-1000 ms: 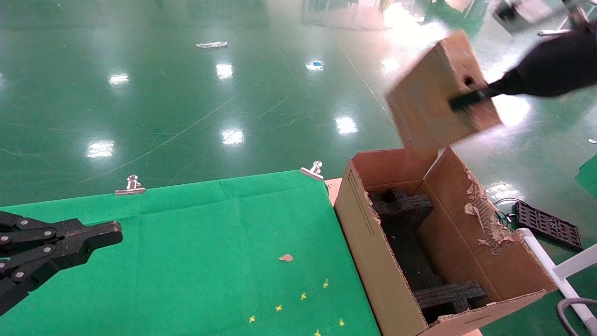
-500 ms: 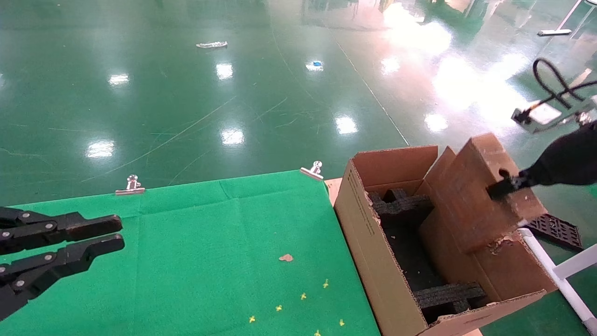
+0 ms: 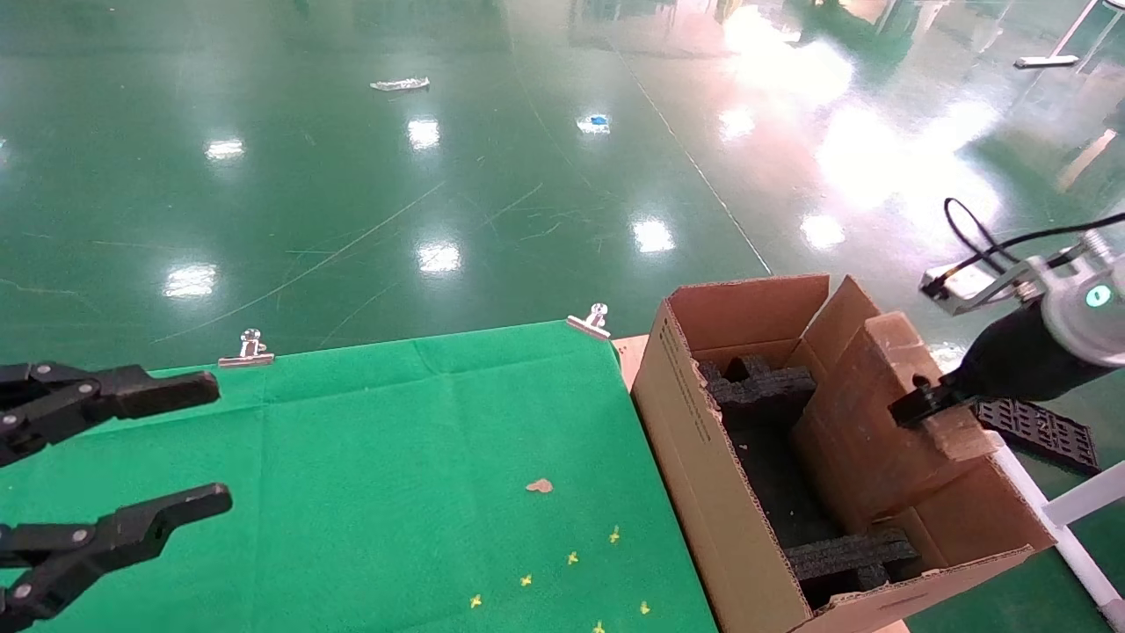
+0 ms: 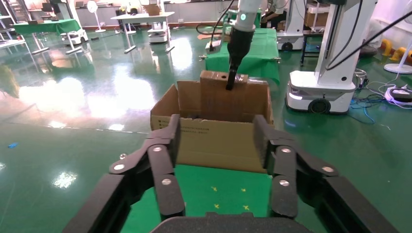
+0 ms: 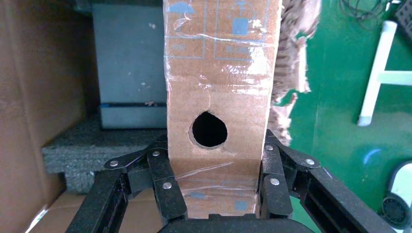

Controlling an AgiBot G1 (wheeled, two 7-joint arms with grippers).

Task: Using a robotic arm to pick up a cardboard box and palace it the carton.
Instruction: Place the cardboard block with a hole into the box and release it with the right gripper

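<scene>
My right gripper (image 3: 918, 404), on the white robotic arm with a glowing ring (image 3: 1085, 303), is shut on the narrow edge of the small taped cardboard box (image 3: 866, 413). The box stands on edge, tilted, its lower part inside the carton (image 3: 677, 413) along the carton's right wall. In the right wrist view the fingers (image 5: 163, 165) clamp both sides of the box (image 5: 218, 87) just below its round hole. Black foam blocks (image 3: 760, 387) lie inside the carton. My left gripper (image 3: 214, 441) is open and empty over the green cloth, far left.
The green cloth table (image 3: 395, 457) has two metal clips (image 3: 591, 321) at its far edge and a small scrap (image 3: 539, 485). A white pipe frame (image 3: 1046, 510) and a black tray (image 3: 1037, 431) lie right of the carton. The left wrist view shows the carton (image 4: 214, 145) ahead.
My right gripper has brought the cardboard box down from high above the carton into it. My left gripper has gone from shut to partly open.
</scene>
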